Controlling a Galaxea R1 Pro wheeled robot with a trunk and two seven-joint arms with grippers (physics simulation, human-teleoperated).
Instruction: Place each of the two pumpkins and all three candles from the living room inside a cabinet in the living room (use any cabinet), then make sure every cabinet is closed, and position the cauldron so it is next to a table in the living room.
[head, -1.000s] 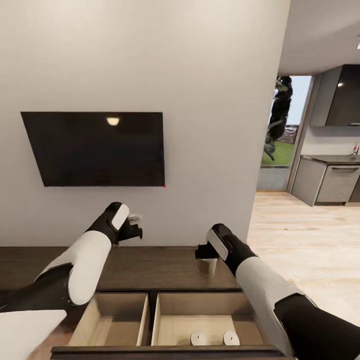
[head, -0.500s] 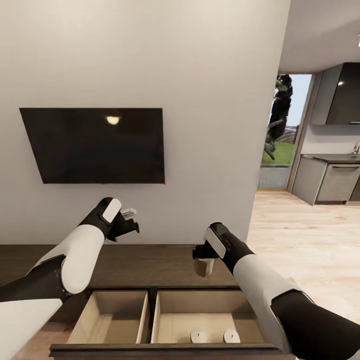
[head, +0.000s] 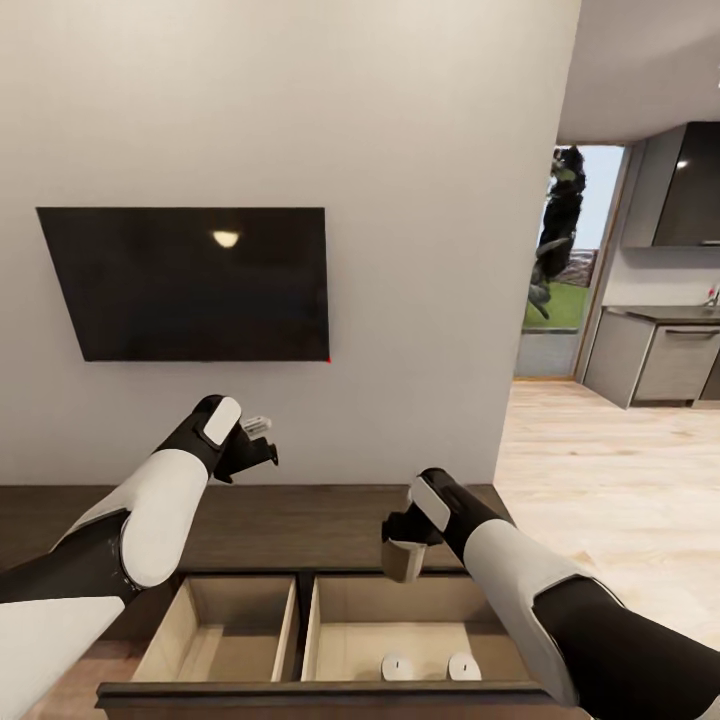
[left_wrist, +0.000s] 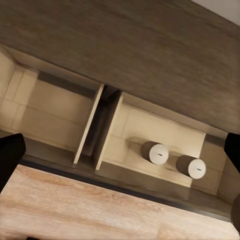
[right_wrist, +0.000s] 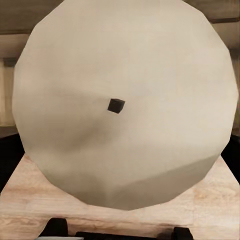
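The long low dark-brown wooden cabinet (head: 290, 525) stands against the wall, and everything else is placed from it. Two of its drawers are pulled out toward the robot, side by side: the left drawer (head: 225, 640) and the right drawer (head: 420, 635). Two short stubby grey candles (head: 398, 667) (head: 463, 666) stand upright, near each other, in the right drawer by its front edge. A third candle (head: 405, 560) is held by the right gripper (head: 408, 540) above the back of that drawer. The left gripper (head: 258, 445) hangs above the cabinet top, over its left part. A flat black television (head: 190, 283) is on the wall above the cabinet. The plank floor (head: 610, 470) extends to the cabinet's right
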